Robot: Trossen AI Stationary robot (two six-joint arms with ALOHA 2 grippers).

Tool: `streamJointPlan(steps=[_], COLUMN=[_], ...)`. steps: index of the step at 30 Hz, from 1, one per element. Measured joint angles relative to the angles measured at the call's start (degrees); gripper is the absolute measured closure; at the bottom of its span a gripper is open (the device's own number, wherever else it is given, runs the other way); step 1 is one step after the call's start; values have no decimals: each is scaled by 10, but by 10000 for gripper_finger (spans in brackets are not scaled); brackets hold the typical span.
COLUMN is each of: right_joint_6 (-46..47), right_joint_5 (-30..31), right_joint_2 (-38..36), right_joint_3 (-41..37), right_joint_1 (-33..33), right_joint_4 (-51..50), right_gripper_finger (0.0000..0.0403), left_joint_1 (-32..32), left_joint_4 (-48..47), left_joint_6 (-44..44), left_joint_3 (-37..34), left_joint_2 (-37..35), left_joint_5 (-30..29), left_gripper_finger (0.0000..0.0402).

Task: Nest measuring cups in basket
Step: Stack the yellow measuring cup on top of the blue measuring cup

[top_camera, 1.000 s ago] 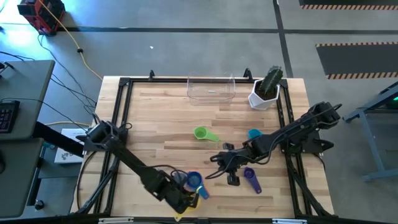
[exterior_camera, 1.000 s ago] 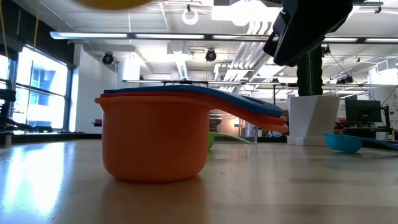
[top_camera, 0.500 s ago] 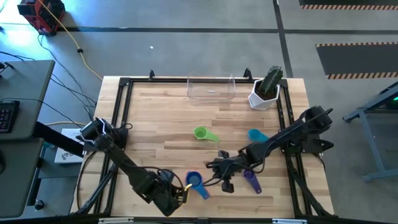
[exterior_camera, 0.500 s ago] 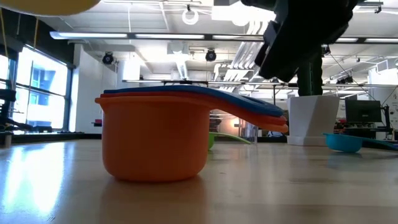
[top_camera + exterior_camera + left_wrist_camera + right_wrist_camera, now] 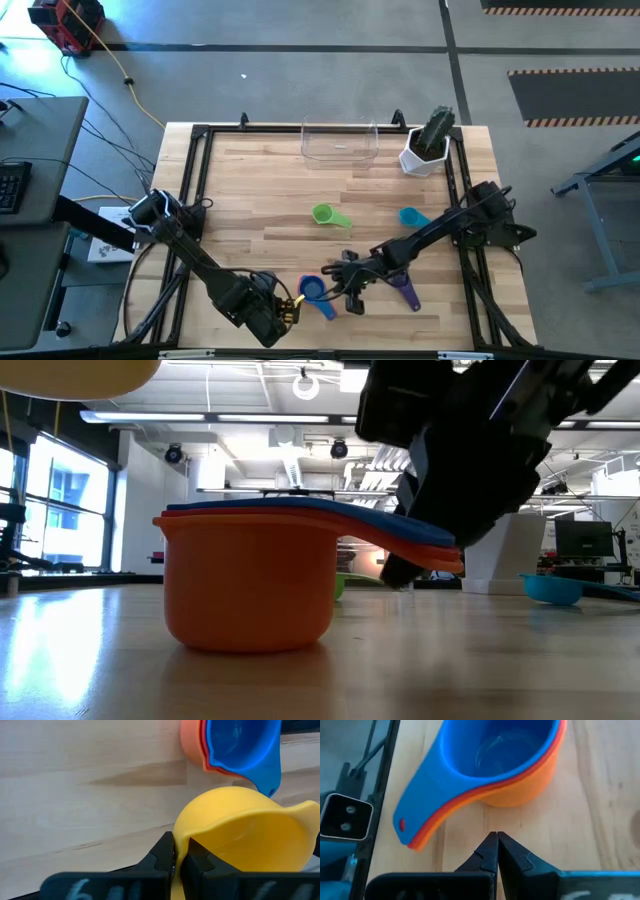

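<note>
A stack of nested measuring cups [image 5: 312, 289], blue in red in orange, stands on the table near its front edge. Its handles [image 5: 427, 815] point toward the near right. My right gripper [image 5: 496, 837] is shut and slants down at the table beside those handles, with a gap to the orange cup [image 5: 250, 585]. My left gripper [image 5: 177, 857] hangs left of the stack, shut on a yellow cup [image 5: 245, 832]. Green [image 5: 322, 213], teal [image 5: 408, 216] and purple [image 5: 403, 288] cups lie loose on the wood. The clear basket [image 5: 340, 143] stands at the far edge. My left gripper pinches the yellow cup's rim wall [image 5: 178, 840], on the side opposite its handle [image 5: 305, 810]. One finger is outside and the other seems inside the bowl. The fingers come from above, slanting down. The cup is lifted clear of the table, tilted, beside the stack.
A white pot with a green cactus [image 5: 428, 140] stands at the far right, next to the basket. Black frame rails [image 5: 195, 200] run along the table's edges. Bare wood lies between the green cup and the basket.
My right gripper, still shut, has come down and toward the table's left, arriving beside the stack's handles. My left gripper has carried the yellow cup a little toward the left edge and up, away from the stack, then held still. The stack has stayed put.
</note>
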Motion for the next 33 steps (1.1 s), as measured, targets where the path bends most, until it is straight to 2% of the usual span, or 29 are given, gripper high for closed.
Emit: streamJointPlan(steps=[5,26,33], right_joint_6=[23,49,53], right_joint_5=[-16,8,10], right_joint_2=[19,21,21], right_joint_3=[0,1,1], right_joint_1=[0,-30,-34], right_joint_4=[48,133,118], right_gripper_finger=[402,402,402], left_joint_1=[0,7,15], left_joint_4=[-1,-17,-25], left_joint_6=[0,-27,-15], left_joint_3=[0,0,0], left_joint_2=[0,0,0], left_joint_5=[0,22,23], left_gripper_finger=[394,394,394])
